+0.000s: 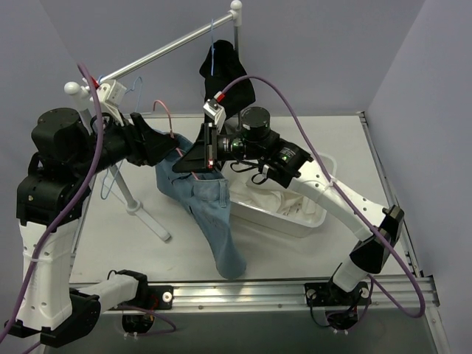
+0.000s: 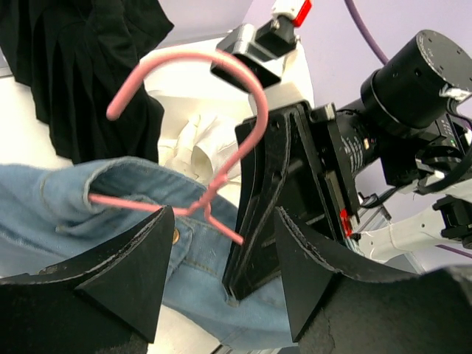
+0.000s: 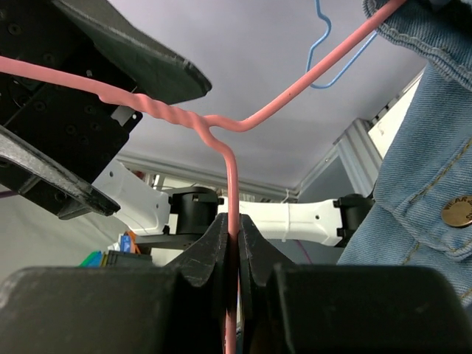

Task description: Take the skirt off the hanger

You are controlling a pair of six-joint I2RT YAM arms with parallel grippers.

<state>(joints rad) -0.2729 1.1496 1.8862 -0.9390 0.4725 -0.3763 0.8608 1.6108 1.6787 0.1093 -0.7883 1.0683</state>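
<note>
The black pleated skirt (image 1: 223, 68) (image 2: 74, 74) hangs from the far end of the rail on a light-blue hanger (image 1: 212, 46); neither gripper touches them. My right gripper (image 1: 193, 164) (image 3: 232, 221) is shut on the wire of a pink hanger (image 2: 221, 70) (image 3: 169, 114), just below its twisted neck. That pink hanger carries a blue denim garment (image 1: 210, 206) (image 2: 110, 184). My left gripper (image 1: 173, 144) (image 2: 221, 221) is open, its fingers on either side of the pink hanger's neck and the right gripper's tips, holding nothing.
The clothes rail (image 1: 162, 48) stands on a white stand (image 1: 140, 206) at the left. Another light-blue hanger (image 1: 136, 90) hangs empty near the rail's left end. A white tub (image 1: 318, 215) holding a white garment (image 1: 280, 203) sits under the right arm.
</note>
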